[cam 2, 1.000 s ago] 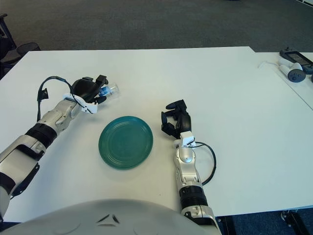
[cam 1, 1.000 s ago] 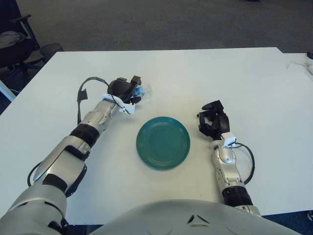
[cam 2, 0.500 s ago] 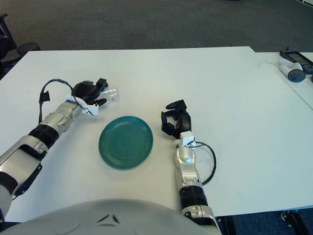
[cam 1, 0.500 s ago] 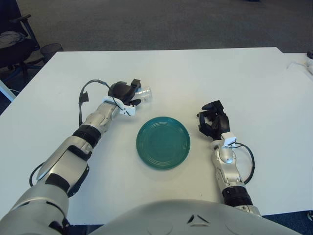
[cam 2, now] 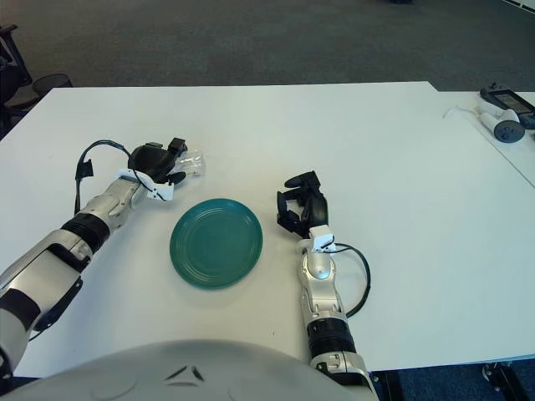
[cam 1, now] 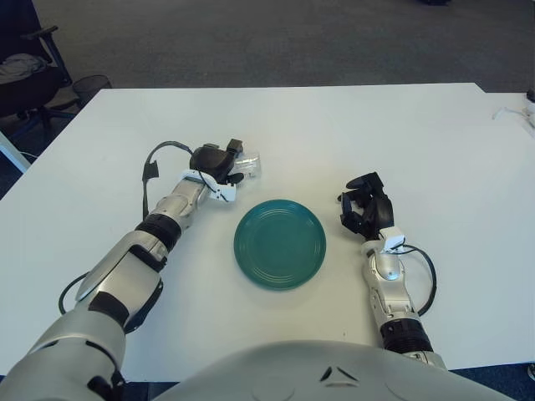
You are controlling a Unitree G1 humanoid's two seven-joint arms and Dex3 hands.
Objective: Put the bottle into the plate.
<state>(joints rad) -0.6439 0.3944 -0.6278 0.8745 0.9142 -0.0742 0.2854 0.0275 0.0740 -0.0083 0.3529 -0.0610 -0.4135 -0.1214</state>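
A: Moved since a second ago? Left hand (cam 1: 215, 160), drawn nearer and lower with the bottle (cam 1: 247, 162).
B: Grip? Fingers curled around the clear bottle, just beyond the green plate (cam 1: 279, 243), off its rim.
A: Right hand (cam 1: 365, 209)? Idle right of the plate, fingers curled, holding nothing, above the white worktop (cam 1: 368, 125).

Even bright light from above me; the matte white table (cam 1: 276, 117) shows only soft shadows, no glare.

Silver arms, black cables, black three-finger hands.
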